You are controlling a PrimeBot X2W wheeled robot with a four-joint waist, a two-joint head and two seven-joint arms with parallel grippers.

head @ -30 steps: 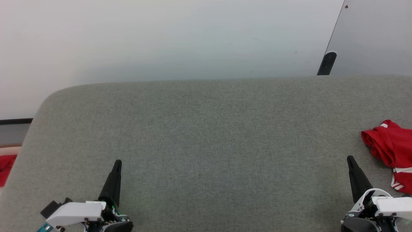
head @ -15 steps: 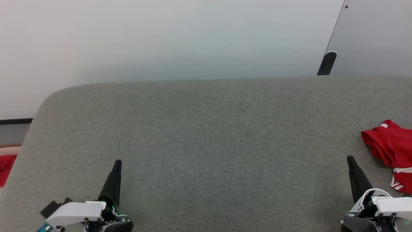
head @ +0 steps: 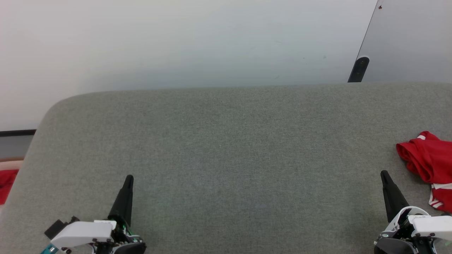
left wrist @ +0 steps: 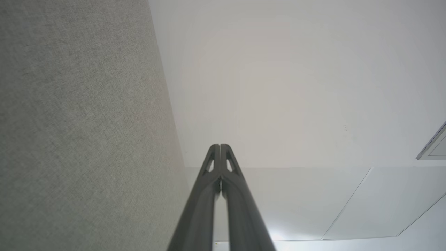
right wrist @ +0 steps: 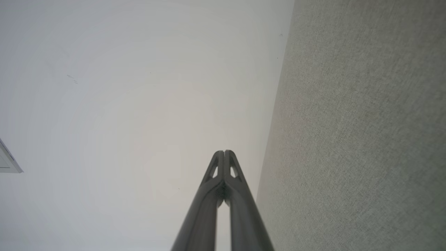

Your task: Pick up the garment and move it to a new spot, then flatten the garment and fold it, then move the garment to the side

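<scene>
Head view: the crumpled red garment (head: 425, 158) lies at the right edge of the grey counter (head: 226, 148), near the right claw (head: 384, 173), which like the left claw (head: 129, 177) is pressed together on nothing.

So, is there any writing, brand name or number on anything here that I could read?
No text here can be read.
On the white housing behind the right pincer: a faint grey mark, too small to read.
On the red shirt: white stripes, no lettering showing.
On the grey fabric surface and the wall: nothing written.
</scene>
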